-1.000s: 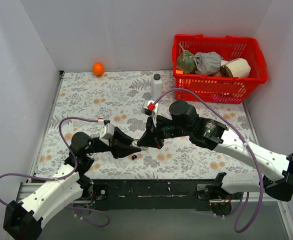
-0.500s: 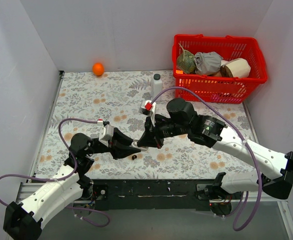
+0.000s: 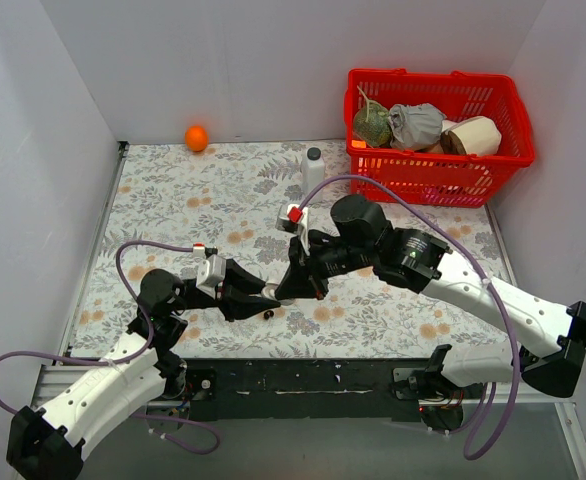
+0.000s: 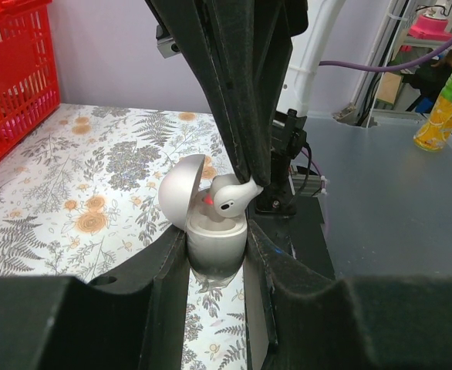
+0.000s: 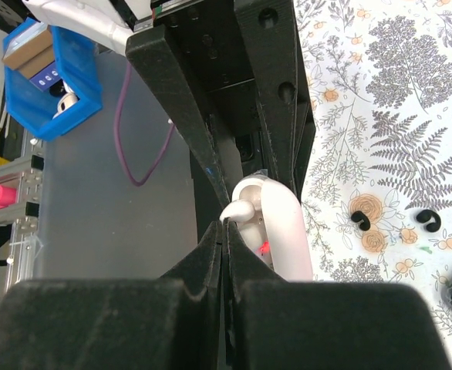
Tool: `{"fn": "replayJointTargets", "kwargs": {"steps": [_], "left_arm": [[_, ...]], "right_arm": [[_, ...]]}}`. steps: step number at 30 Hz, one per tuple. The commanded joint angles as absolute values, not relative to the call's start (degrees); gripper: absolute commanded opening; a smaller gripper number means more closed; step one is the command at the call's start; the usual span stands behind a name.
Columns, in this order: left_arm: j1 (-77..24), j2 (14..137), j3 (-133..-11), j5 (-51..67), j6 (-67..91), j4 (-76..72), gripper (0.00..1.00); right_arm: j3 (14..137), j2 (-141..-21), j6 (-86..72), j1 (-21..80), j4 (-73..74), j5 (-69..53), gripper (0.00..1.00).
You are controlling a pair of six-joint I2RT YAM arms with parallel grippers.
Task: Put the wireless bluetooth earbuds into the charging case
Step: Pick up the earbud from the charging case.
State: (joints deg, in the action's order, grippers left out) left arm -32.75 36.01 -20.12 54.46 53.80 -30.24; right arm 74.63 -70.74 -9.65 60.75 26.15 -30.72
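My left gripper (image 4: 217, 258) is clamped on the open, white pebble-shaped charging case (image 4: 214, 231). My right gripper (image 5: 223, 227) pinches a small whitish wireless earbud (image 4: 230, 196) at the rim of the case's well, just beside the raised lid (image 4: 181, 189).

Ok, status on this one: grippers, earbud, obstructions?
Left gripper shut on open charging case. Right gripper shut on white earbud, at case mouth, not seated. Nothing blocking; black earbud loose nearby.
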Motion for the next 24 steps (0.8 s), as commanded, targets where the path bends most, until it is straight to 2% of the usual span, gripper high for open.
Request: {"fn": "replayJointTargets", "kwargs": {"steps": [1, 24], "left_arm": [[-32.78, 35.16, -19.95, 53.88, 52.91, -32.17, 0.00], [-32.78, 34.89, -20.39, 54.84, 52.21, -31.20, 0.00]], "right_arm": [[77.52, -71.28, -9.84, 60.64, 27.95, -32.52, 0.01], [77.96, -72.95, -9.93, 59.94, 28.12, -30.94, 0.01]]}}
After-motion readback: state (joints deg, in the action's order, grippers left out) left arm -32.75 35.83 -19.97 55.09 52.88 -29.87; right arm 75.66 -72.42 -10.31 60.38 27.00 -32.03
